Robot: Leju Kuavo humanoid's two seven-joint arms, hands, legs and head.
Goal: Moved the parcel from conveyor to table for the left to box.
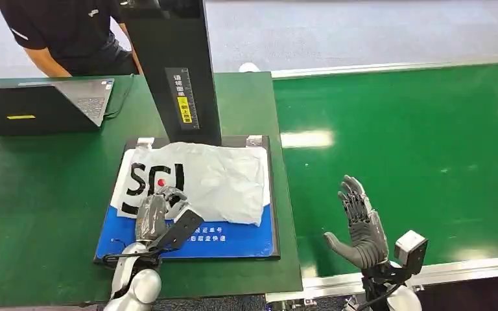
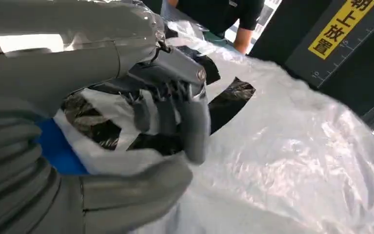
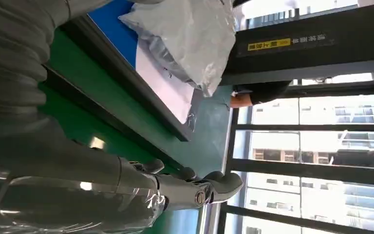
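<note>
Green table (image 1: pixel 39 194), open laptop (image 1: pixel 45 103), black post (image 1: pixel 175 71), grey floor (image 1: pixel 363 32), tall windows (image 3: pixel 316 146)

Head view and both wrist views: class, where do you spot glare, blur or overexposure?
Head view: bright glare patches on the green conveyor. Left wrist view: soft sheen on the parcel, the left hand slightly blurred. Right wrist view: windows washed out, the right hand dim against them.
</note>
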